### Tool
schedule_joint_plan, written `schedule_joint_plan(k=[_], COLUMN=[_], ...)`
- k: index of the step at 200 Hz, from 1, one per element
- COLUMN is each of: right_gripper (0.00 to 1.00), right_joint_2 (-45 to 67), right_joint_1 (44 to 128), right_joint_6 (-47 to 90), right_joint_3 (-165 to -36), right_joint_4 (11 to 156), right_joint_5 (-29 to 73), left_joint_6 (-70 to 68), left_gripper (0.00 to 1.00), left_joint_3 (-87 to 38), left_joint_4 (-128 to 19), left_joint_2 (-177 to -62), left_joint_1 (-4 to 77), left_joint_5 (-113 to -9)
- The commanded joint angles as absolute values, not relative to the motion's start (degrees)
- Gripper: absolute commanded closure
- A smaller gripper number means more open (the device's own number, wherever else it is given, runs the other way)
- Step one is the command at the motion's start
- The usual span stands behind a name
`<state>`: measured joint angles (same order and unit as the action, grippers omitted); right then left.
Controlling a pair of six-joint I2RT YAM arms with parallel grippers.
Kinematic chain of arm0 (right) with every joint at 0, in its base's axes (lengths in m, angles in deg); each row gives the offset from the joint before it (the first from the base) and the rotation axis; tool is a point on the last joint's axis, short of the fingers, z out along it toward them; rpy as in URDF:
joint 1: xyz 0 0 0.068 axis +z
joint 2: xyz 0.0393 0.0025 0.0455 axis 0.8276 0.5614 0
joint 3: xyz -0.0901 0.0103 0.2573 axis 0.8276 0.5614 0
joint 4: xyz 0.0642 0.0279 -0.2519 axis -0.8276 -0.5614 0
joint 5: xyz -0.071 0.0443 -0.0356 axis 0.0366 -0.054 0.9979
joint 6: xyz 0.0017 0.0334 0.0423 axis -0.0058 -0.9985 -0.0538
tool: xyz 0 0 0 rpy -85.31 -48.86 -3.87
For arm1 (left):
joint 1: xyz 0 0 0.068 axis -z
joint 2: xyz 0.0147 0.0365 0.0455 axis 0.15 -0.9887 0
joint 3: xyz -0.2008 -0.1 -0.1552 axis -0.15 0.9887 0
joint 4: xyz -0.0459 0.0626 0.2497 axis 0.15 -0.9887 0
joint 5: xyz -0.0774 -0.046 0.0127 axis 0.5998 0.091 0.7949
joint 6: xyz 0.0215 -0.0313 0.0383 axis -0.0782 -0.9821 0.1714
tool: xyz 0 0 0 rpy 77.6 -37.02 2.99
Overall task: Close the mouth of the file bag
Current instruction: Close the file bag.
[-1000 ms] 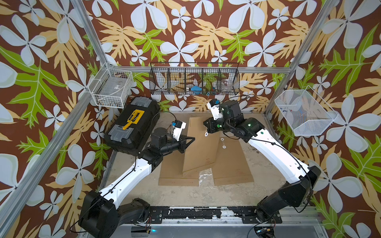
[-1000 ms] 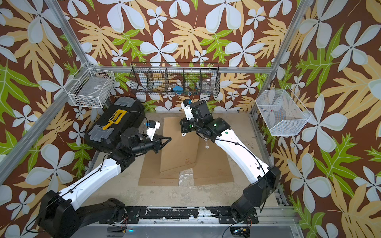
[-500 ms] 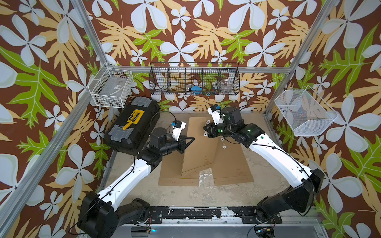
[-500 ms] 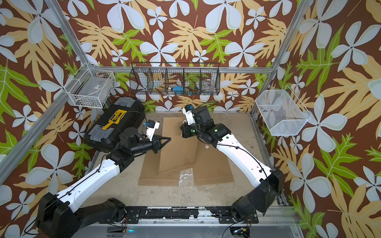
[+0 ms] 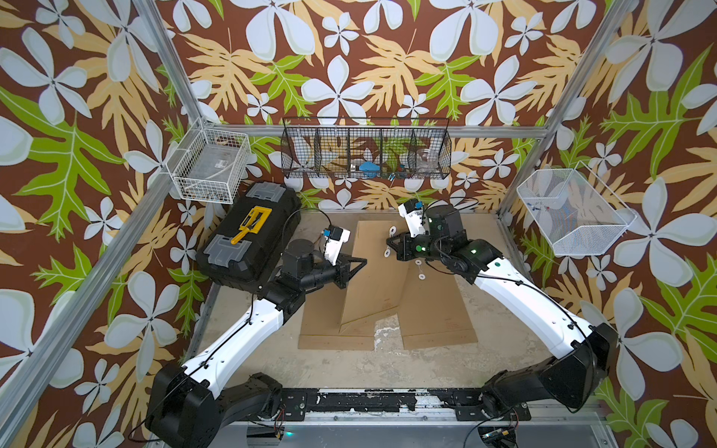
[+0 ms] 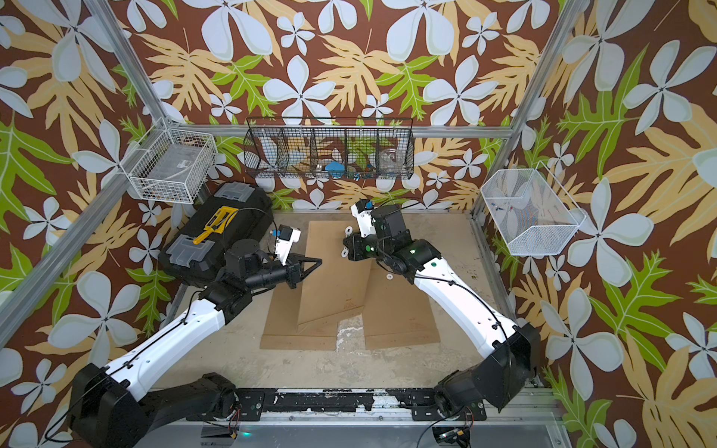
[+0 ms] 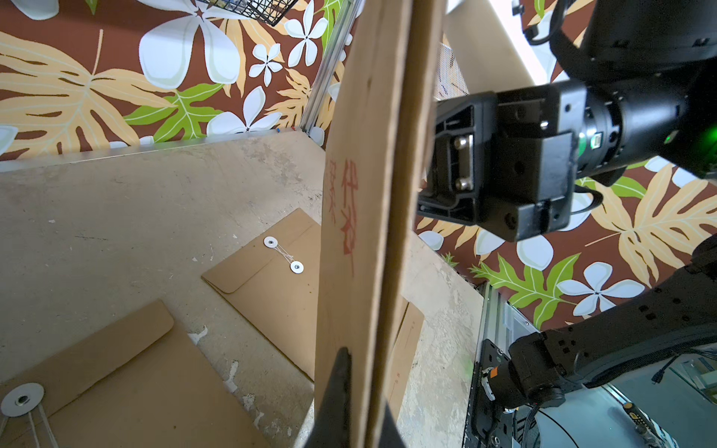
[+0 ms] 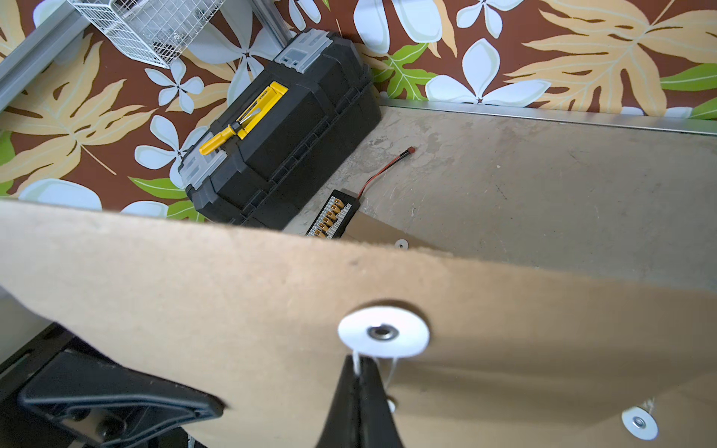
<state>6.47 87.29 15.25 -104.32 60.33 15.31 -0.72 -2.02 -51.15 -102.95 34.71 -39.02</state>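
A brown kraft file bag stands tilted up off the table between both arms, seen in both top views. My left gripper is shut on its side edge; in the left wrist view the bag runs edge-on between the fingers. My right gripper is at the bag's upper end. In the right wrist view it is shut on the thin white string just below a white disc on the bag. A second disc shows further along the bag.
Two more file bags lie flat under the raised one, on the left and right. A black toolbox stands at the left wall. A connector board with a red wire lies beside it. Wire baskets hang on the walls.
My right gripper has shifted a little down and nearer along the bag's top, still shut. The left gripper has kept its hold and barely moved.
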Motion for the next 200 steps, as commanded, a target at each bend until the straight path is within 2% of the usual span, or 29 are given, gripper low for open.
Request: schedule_joint_plan(k=[1, 23, 41, 84, 104, 126, 200], right_gripper=[0.96, 0.95, 0.91, 0.89, 0.92, 1.00, 0.99], right_joint_2=[5.78, 5.46, 5.45, 5.39, 5.45, 5.43, 5.55], right_joint_1=[86.29, 85.94, 85.82, 85.75, 85.75, 85.65, 83.75], right_joint_6=[14.26, 14.06, 14.01, 13.89, 13.83, 13.71, 13.97], right_joint_3=[-102.64, -102.07, -102.15, -101.64, -101.44, -101.28, -97.56], right_joint_4=[61.31, 61.65, 61.82, 62.27, 62.66, 62.97, 63.84], right_joint_5=[13.20, 13.16, 13.16, 12.98, 12.80, 12.89, 16.63], left_joint_6=[-0.11, -0.31, -0.33, -0.42, -0.42, -0.50, -1.54], left_gripper=[1.00, 1.00, 1.00, 1.00, 1.00, 1.00, 1.00], left_joint_3=[-2.97, -2.98, -2.81, -2.54, -2.49, -2.54, -3.11], left_joint_4=[-48.99, -48.89, -48.87, -48.88, -48.88, -48.88, -48.62], left_joint_2=[-102.55, -102.78, -102.75, -102.50, -102.46, -102.39, -100.98], left_joint_1=[34.73, 34.73, 34.72, 34.73, 34.73, 34.73, 34.73], left_joint_5=[-39.09, -38.94, -38.82, -38.96, -38.93, -38.80, -39.22])
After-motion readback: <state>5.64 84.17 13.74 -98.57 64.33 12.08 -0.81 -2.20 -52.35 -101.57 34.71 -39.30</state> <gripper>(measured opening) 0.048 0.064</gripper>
